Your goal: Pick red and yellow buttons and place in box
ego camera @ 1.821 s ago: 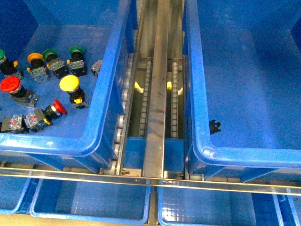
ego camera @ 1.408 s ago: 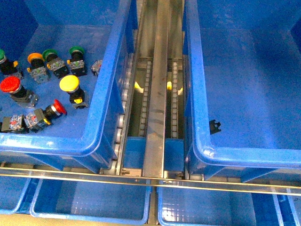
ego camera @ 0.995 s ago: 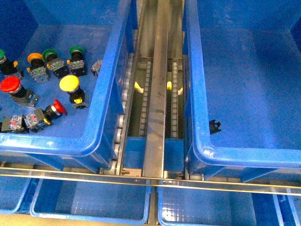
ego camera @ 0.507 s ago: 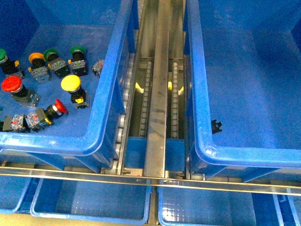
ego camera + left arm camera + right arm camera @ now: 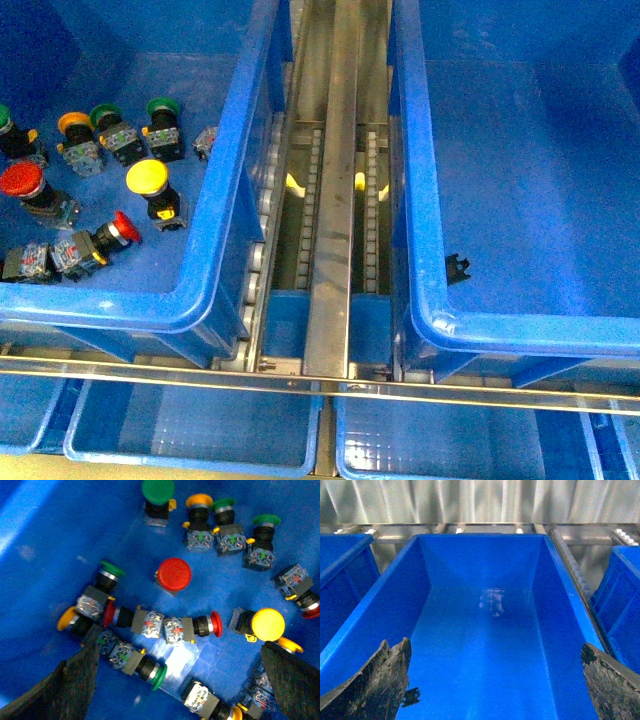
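Red and yellow buttons lie among green ones on the floor of the left blue bin (image 5: pixel 225 190). A red button (image 5: pixel 22 180) (image 5: pixel 174 574) stands cap up. A yellow button (image 5: pixel 147 177) (image 5: pixel 268 624) sits near it, and a second red button (image 5: pixel 122 228) (image 5: pixel 215 624) lies on its side. My left gripper (image 5: pixel 179 649) hangs open above this heap, holding nothing. The box (image 5: pixel 420 250) (image 5: pixel 565 605) on the right holds no buttons. My right gripper (image 5: pixel 495 645) is open over its floor. Neither gripper shows in the front view.
A small black scrap (image 5: pixel 457 267) (image 5: pixel 411 696) lies in the box's near corner. Green buttons (image 5: pixel 162 106) (image 5: pixel 158 490) are mixed in with the others. A metal roller track (image 5: pixel 330 200) runs between the bins. Shallow paler trays (image 5: pixel 190 430) sit below the front rail.
The front view shifted slightly half a second ago and has come back. The buttons, the bins and the black scrap lie where they were.
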`<state>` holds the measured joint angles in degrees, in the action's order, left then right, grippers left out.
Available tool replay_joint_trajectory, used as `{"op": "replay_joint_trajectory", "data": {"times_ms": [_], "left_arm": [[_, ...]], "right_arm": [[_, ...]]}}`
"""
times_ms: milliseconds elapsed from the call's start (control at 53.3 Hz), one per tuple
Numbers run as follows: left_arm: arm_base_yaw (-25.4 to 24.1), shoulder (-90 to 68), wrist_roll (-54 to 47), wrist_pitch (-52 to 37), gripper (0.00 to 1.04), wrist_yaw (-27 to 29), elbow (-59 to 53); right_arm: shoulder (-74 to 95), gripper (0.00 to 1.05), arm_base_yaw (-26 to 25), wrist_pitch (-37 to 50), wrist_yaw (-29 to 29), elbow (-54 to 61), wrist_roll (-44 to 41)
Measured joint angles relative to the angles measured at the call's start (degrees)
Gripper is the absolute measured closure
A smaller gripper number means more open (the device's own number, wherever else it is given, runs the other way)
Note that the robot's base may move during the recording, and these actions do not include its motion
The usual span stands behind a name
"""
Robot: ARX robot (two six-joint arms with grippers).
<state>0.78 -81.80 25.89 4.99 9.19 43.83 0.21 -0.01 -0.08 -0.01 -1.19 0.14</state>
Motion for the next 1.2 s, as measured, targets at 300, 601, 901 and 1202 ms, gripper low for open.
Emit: {"op": "replay_joint_trajectory", "data": {"times_ms": [300, 601, 901, 1202], "left_arm": [[-3.96, -19.87, -4.07, -3.87, 0.08, -5.25, 10.82], [-5.53, -34.86, -6.78, -4.0, 0.08, -8.83, 20.41], [-5.49, -40.22, -7.69, -2.82, 0.08, -10.51, 27.26], [-5.4, -43.19, -8.31, -1.53, 0.08, -11.8, 29.33]], "right_arm": [[0.0, 0.06, 0.0, 0.0, 0.0, 0.0, 0.0], [0.0, 0.06, 0.0, 0.0, 0.0, 0.0, 0.0], [0.0, 0.06, 0.0, 0.0, 0.0, 0.0, 0.0], [0.0, 0.06, 0.0, 0.0, 0.0, 0.0, 0.0]]}}
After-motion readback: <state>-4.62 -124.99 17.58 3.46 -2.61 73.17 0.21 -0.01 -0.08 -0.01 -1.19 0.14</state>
